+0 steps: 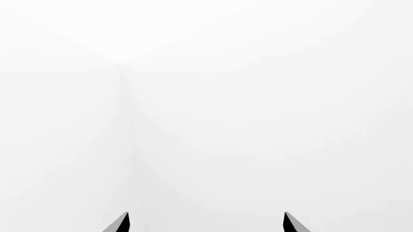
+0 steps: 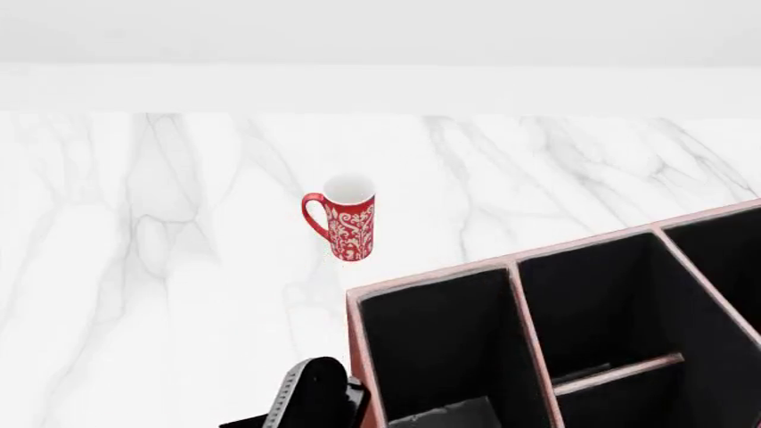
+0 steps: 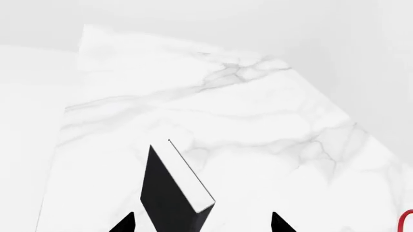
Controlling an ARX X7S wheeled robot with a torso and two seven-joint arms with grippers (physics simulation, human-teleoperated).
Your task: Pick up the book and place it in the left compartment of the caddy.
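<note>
The black book (image 3: 169, 193) with white page edges stands between the fingers of my right gripper (image 3: 203, 223). The jaws are wide apart and the tips do not touch it. In the head view a black part of one of my grippers shows at the bottom by the caddy's left wall. The reddish-brown caddy (image 2: 514, 264) fills the lower right, its left compartment (image 2: 440, 339) black-lined and undivided. My left gripper (image 1: 206, 223) is open and empty, facing only white walls.
A red patterned mug (image 2: 345, 223) stands on the marble table (image 2: 155, 267) beyond the caddy; its edge shows in the right wrist view (image 3: 406, 222). A crossbar (image 2: 618, 370) splits the caddy's middle section. A dark grey shape (image 2: 452, 415) lies low in the left compartment.
</note>
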